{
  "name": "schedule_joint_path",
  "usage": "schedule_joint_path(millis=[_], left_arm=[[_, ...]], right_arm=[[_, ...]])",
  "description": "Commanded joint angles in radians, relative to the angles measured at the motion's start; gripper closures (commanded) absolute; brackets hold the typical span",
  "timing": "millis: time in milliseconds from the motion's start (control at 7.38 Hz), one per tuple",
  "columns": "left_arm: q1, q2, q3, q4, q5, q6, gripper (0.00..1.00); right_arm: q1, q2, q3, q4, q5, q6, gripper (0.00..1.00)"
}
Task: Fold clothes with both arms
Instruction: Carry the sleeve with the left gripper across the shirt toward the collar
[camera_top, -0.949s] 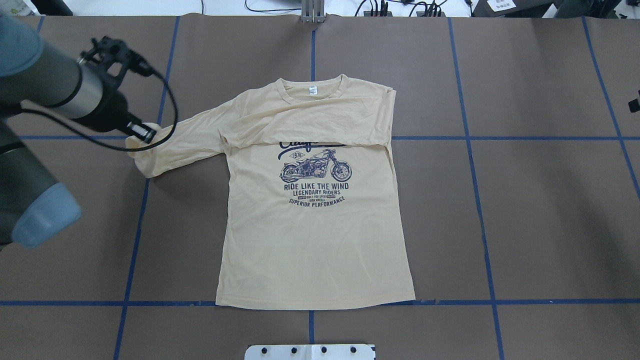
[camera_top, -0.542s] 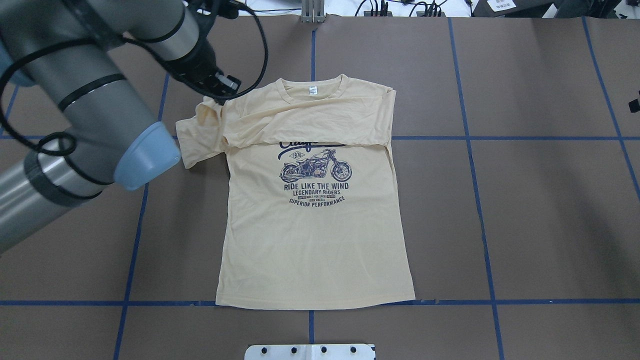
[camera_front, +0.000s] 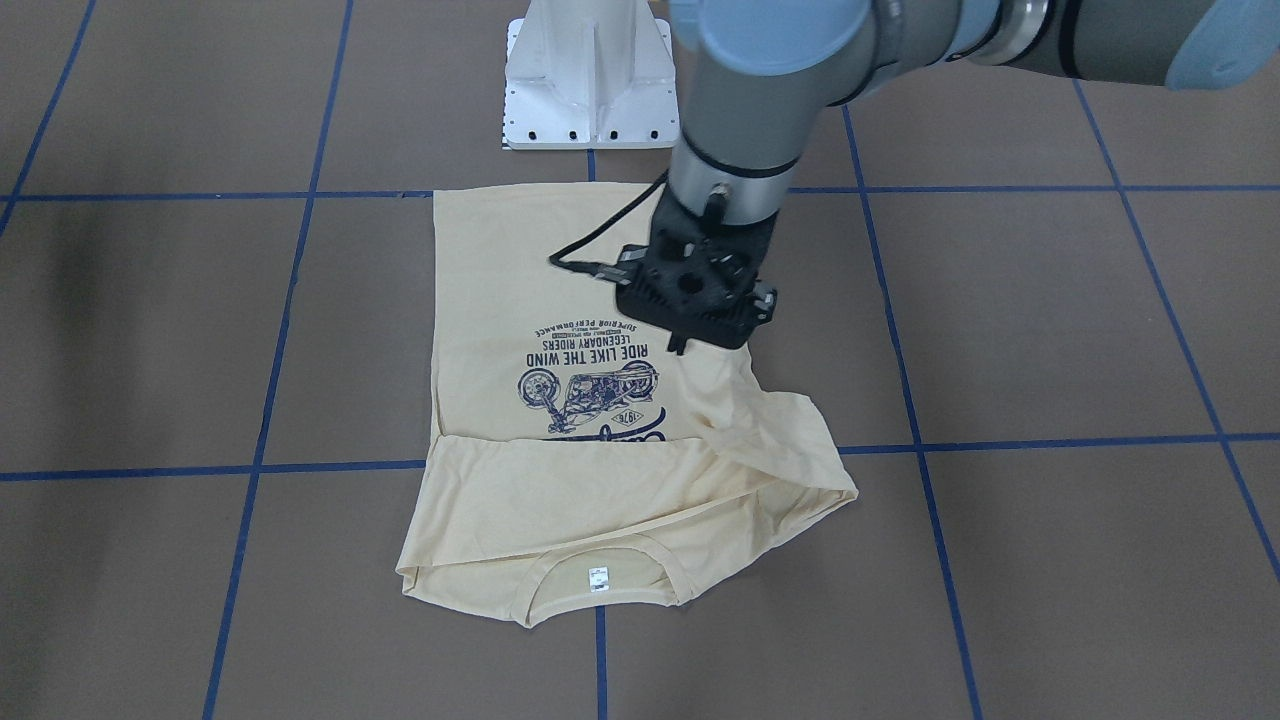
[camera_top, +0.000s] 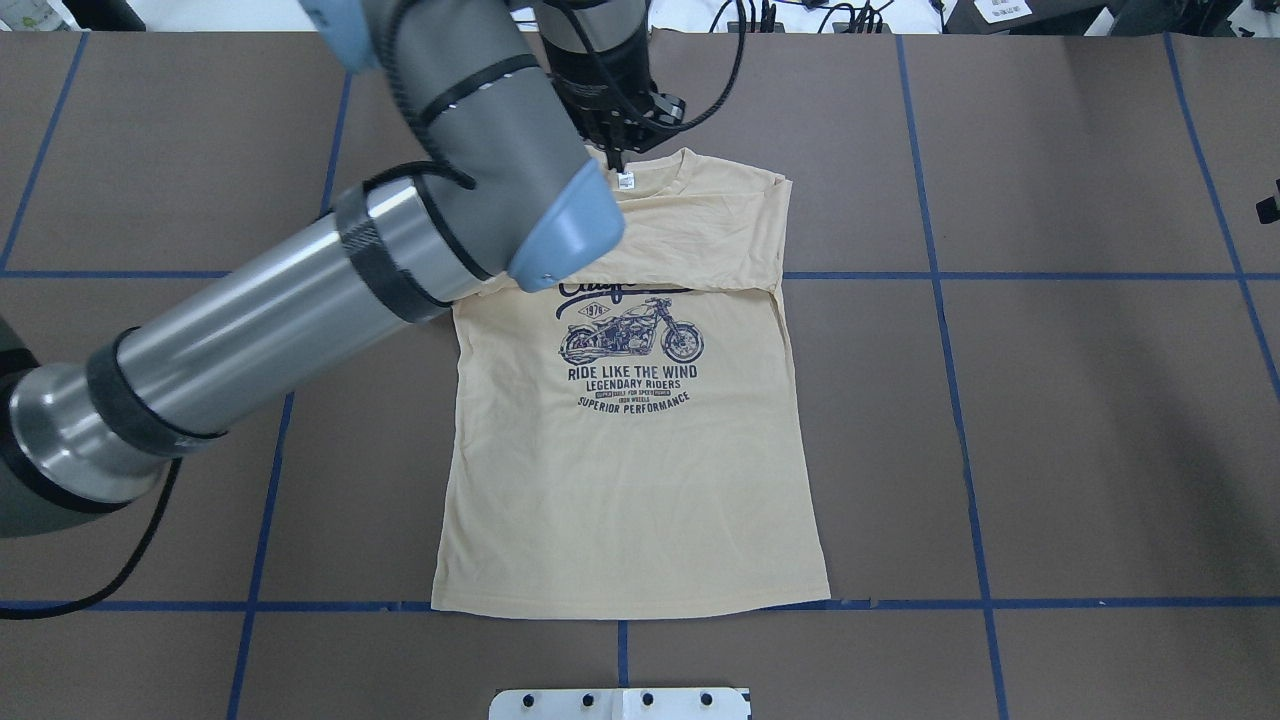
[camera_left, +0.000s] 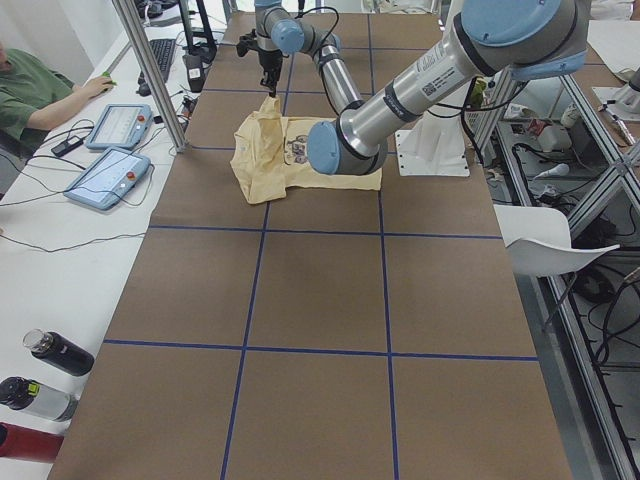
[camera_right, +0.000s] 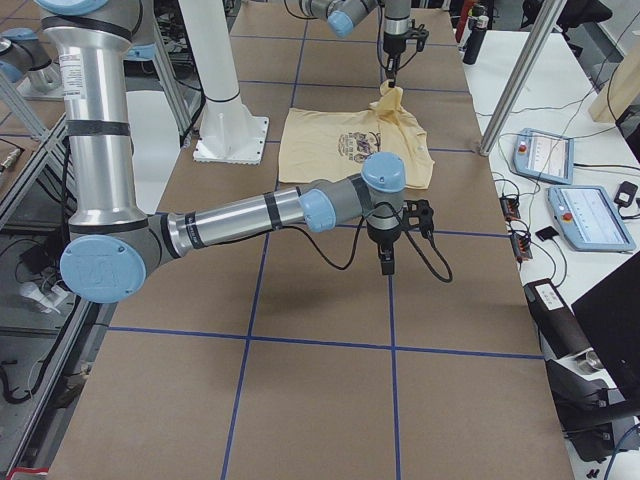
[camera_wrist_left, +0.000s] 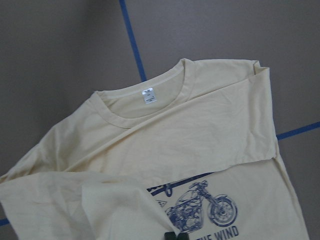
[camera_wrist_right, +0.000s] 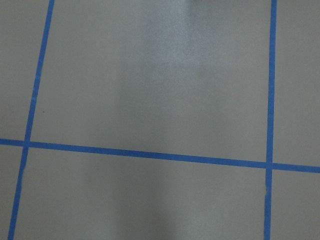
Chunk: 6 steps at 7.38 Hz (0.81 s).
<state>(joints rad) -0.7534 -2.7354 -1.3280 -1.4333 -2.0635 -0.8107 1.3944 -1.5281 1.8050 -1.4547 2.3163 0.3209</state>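
Observation:
The cream-yellow T-shirt (camera_top: 630, 480) lies flat, print up, collar and white neck label (camera_top: 626, 180) at the far side. One sleeve is folded across the chest (camera_top: 690, 235). My left gripper (camera_front: 690, 345) is shut on the other sleeve (camera_front: 745, 410) and holds it lifted above the chest; overhead, the left gripper (camera_top: 614, 158) sits near the collar. The left wrist view shows the label (camera_wrist_left: 148, 95) and the raised sleeve cloth (camera_wrist_left: 100, 205). My right gripper (camera_right: 385, 265) hangs over bare table beside the shirt; I cannot tell if it is open.
The white pedestal base (camera_front: 590, 80) stands at the robot's edge behind the shirt's hem. Blue tape lines (camera_wrist_right: 150, 155) grid the brown table cover. Tablets (camera_left: 108, 178), bottles (camera_left: 60, 352) and a metal post (camera_left: 150, 75) line the operators' side.
My left gripper has carried the sleeve from far out on the shirt's left, up and rightward, to over the chest near the collar. The shirt's body has not moved.

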Motion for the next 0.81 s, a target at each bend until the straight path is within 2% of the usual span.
schedule_joint_path(millis=[0,136,271,407,542,678], left_arm=[[0.099,-0.142,0.322,-0.270,0.020,-0.244,1.00],[0.126,-0.165,0.366,-0.312,0.058,-0.340,1.00],[0.137,-0.164,0.366,-0.394,0.060,-0.454,0.06],[0.146,-0.164,0.378,-0.502,0.060,-0.581,0.00],[0.146,-0.162,0.369,-0.521,0.060,-0.579,0.00],[0.141,-0.141,0.350,-0.510,0.056,-0.497,0.00]], right_arm=[[0.000,0.000,0.001,-0.001,0.000,0.001,0.00],[-0.002,0.000,0.001,-0.001,0.000,0.001,0.00],[-0.002,0.002,0.001,-0.001,0.000,0.003,0.00],[-0.002,0.005,0.001,-0.001,0.000,0.004,0.00],[-0.008,0.015,0.001,0.010,0.002,0.085,0.00],[-0.033,0.017,-0.001,0.086,0.011,0.186,0.00]])
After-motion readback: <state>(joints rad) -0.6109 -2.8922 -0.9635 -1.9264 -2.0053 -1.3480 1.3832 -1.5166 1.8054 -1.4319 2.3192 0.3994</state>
